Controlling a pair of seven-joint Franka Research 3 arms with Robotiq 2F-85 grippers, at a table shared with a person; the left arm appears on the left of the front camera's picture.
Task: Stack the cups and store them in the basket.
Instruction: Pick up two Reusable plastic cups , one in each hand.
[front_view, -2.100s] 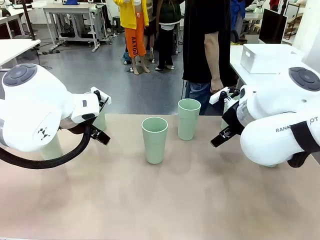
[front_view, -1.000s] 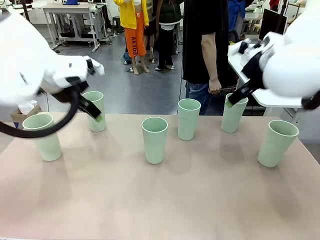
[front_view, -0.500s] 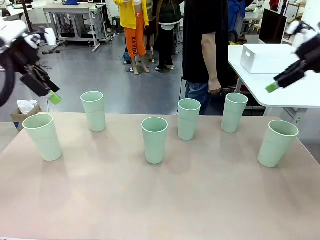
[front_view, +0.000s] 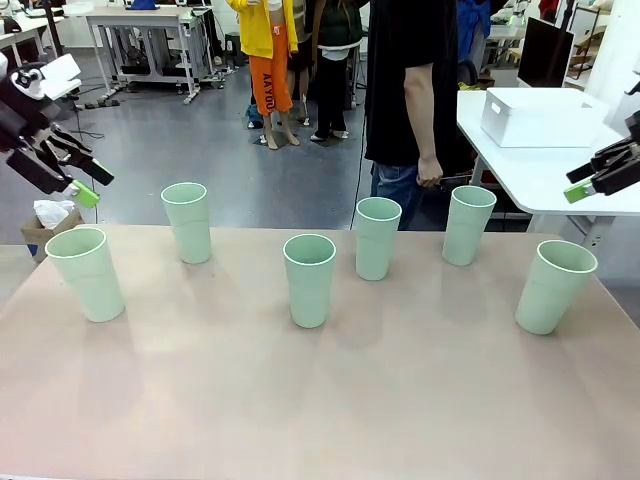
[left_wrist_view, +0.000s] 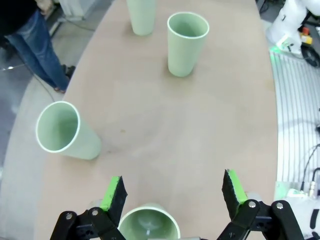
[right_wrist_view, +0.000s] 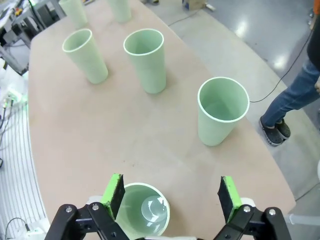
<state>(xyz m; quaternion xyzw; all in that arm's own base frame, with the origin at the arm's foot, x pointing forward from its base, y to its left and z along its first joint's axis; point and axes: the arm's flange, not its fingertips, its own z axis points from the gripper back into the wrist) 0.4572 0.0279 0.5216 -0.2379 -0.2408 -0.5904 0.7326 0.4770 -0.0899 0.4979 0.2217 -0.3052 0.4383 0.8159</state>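
Left claw: jaws wide apart, holding nothing, high off the left end of the tabletop.
Right claw: equally wide and empty, raised past the right end.
Cups: six, all upright with mouths up, spread in a loose row, none touching and none stacked yet.
Key relation, left: the left-end cup lay almost straight below my left claw. In the left wrist view its rim sat between my fingers, toward one of them.
Key relation, right: the right-end cup lay below my right claw the same way.
Cup contents: empty wherever I could see inside.
Basket: on the white side table beyond the far right corner, well apart from the cups and nearer my right arm. Its inside was hidden.
Next move, as I judged: a plain vertical descent on each side.
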